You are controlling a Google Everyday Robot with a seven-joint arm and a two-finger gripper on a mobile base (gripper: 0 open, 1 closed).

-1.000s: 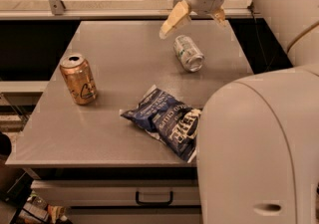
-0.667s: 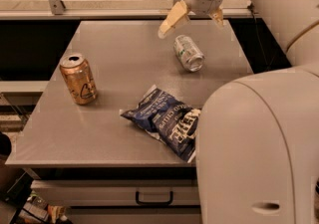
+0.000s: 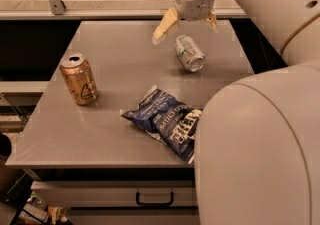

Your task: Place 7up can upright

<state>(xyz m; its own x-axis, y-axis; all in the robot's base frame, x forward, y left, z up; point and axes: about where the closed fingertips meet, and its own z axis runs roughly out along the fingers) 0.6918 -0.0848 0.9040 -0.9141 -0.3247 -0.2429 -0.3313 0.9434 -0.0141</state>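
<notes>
Overhead, the gripper (image 3: 186, 29) hangs above the far side of the table (image 3: 115, 44), its two pale fingers spread wide and holding nothing. Just below it, slightly toward the camera, the 7up can (image 3: 189, 53) lies on its side on the tabletop, touched by neither finger. Its long axis runs from far-left to near-right, silver end nearer the camera. The fingers flank the can's far end, so a straight descent seems the likely next move. Well to the left an orange can (image 3: 79, 79) stands upright; a blue chip bag (image 3: 165, 121) lies near the front edge.
</notes>
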